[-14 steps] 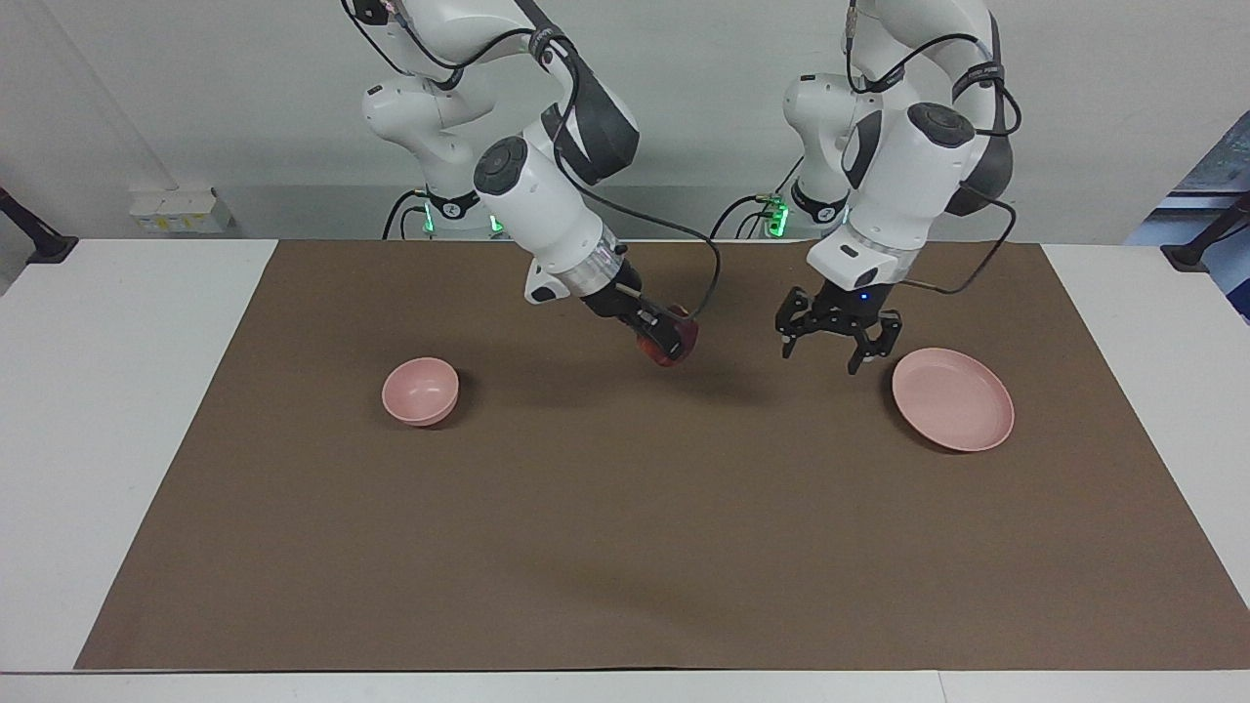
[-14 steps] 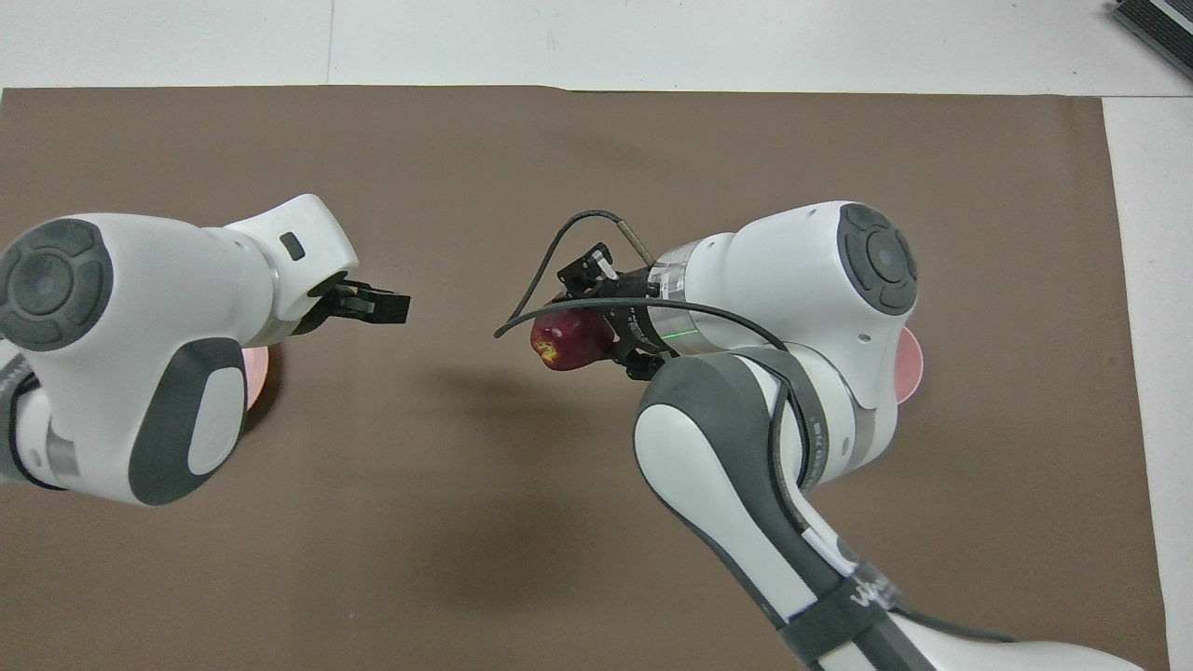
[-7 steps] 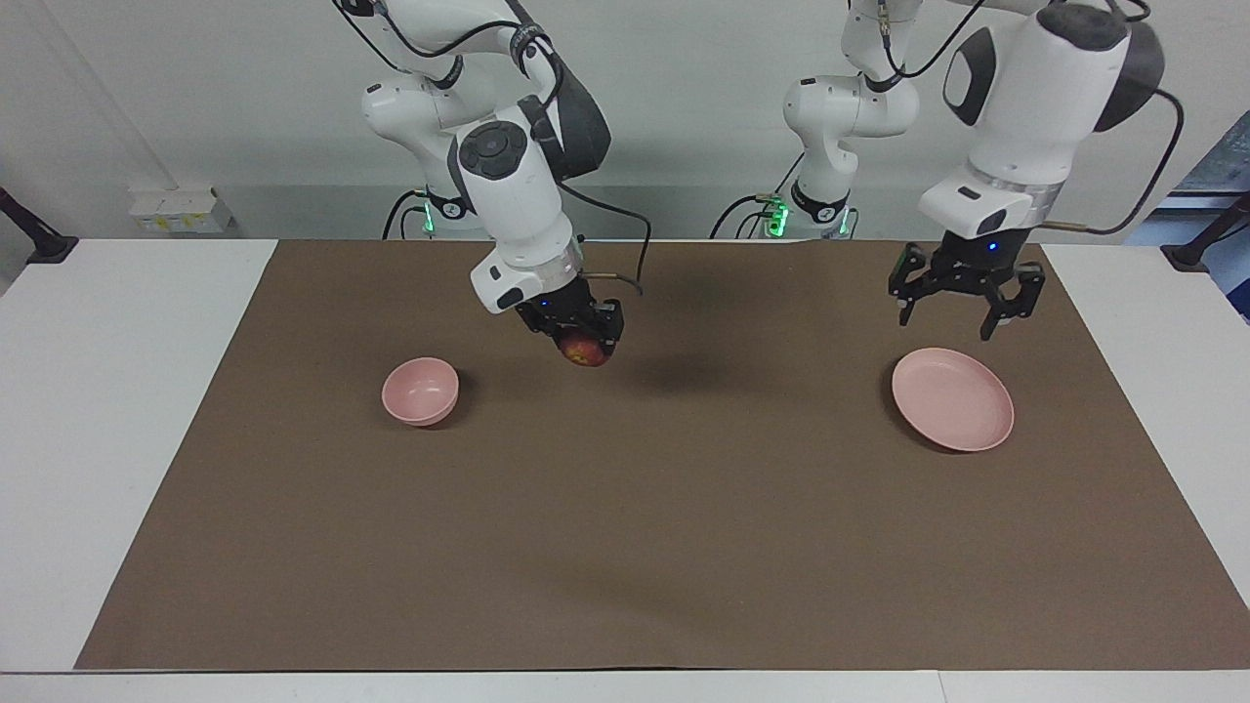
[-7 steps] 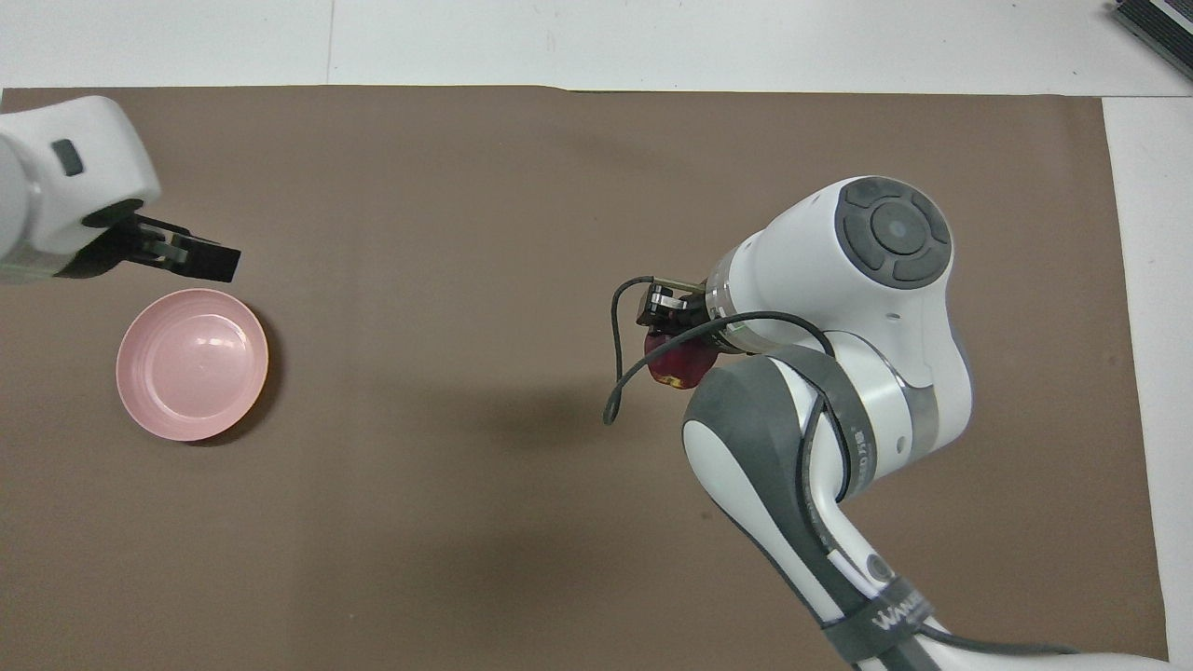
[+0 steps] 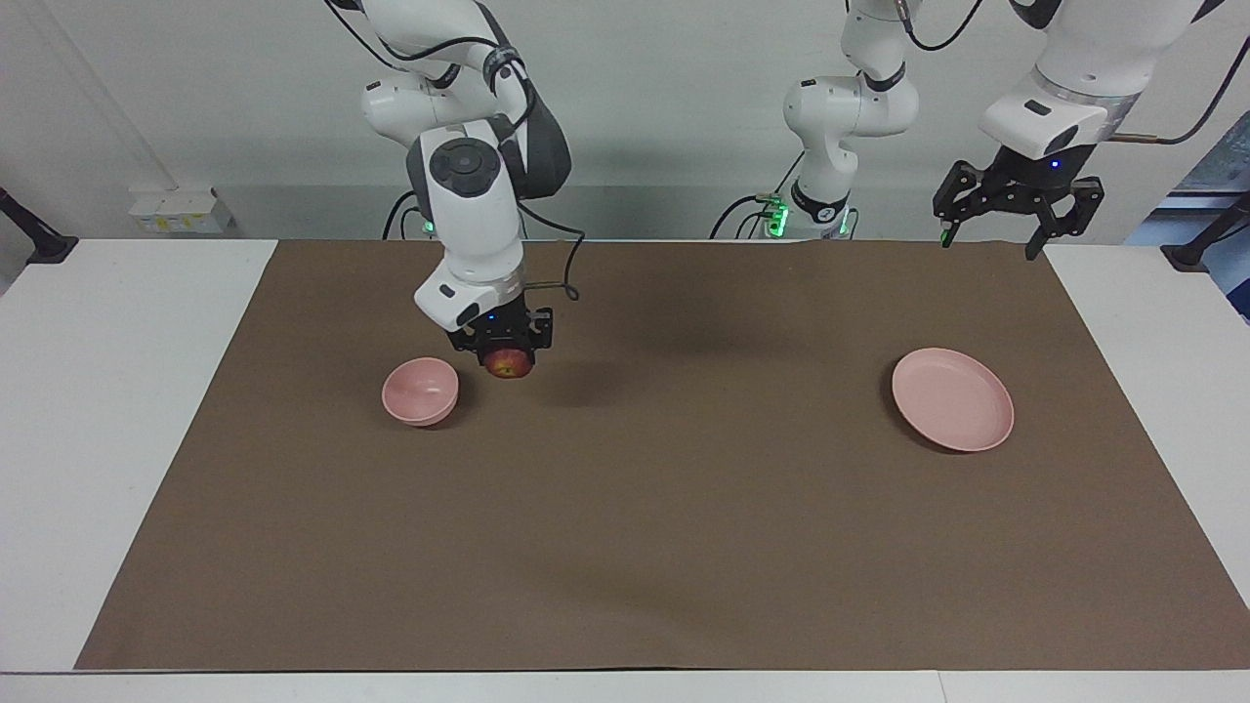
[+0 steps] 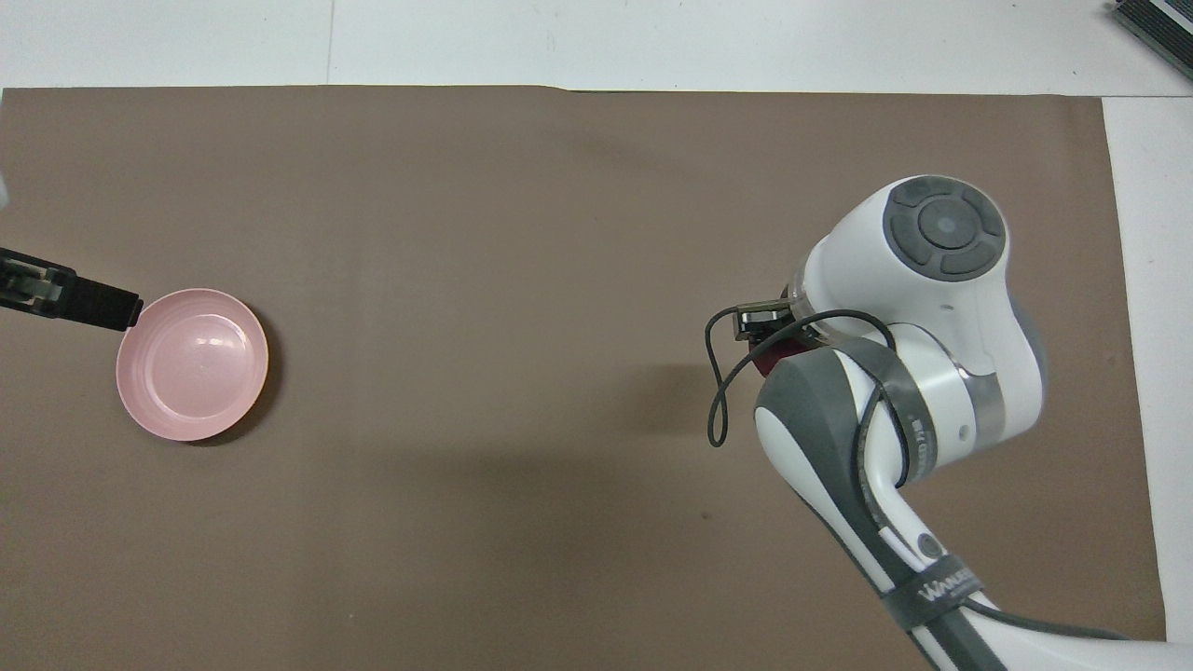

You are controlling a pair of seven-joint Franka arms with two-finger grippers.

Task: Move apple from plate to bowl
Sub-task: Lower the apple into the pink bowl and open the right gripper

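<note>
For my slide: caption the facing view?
Right pincer holds apple beside bowl; plate bare.

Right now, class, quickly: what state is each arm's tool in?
Right tool: shut on the apple, up in the air beside the bowl.
Left tool: open, empty, raised, waiting.

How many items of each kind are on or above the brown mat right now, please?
Round pale pink dishes: 2, the flat shallow plate and the small deep bowl.
Small dark red apples: 1, the apple, held by the right claw above the mat beside the bowl.
Total: 3.
</note>
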